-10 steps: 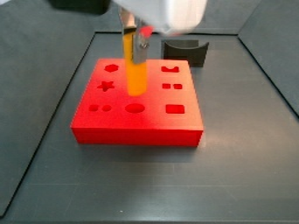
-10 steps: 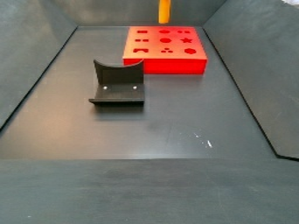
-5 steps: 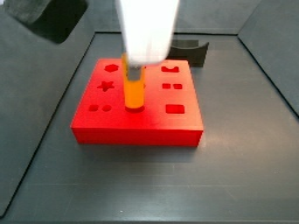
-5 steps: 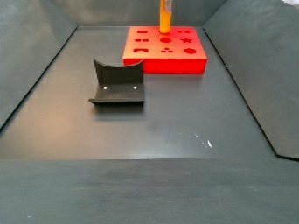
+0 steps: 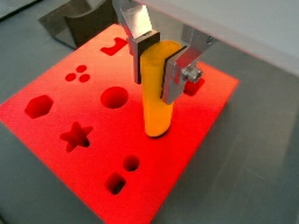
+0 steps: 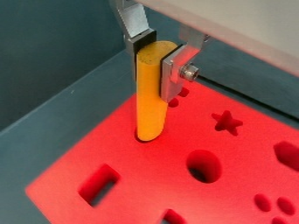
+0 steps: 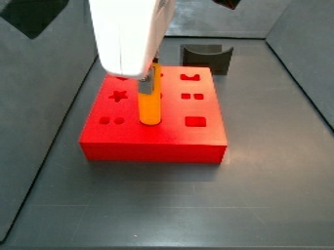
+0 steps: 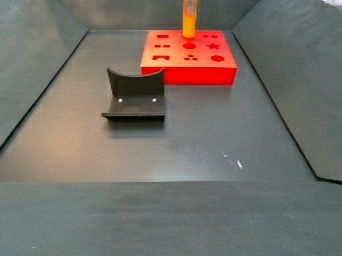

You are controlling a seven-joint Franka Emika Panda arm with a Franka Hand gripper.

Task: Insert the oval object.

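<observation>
In both wrist views the gripper (image 5: 163, 59) (image 6: 158, 57) clamps the peg (image 5: 159, 92) (image 6: 149, 92) upright, its lower end on the red block (image 5: 70, 105) (image 6: 152, 179). In a side view the peg (image 7: 150, 102) meets the block's near part — the curved grey block (image 7: 209, 57) lies beyond. In a side view the peg (image 8: 189, 20) stands over the block's far edge.

end effector (image 5: 163, 59) over red block (image 7: 183, 140), fixture (image 8: 134, 96) well apart
</observation>
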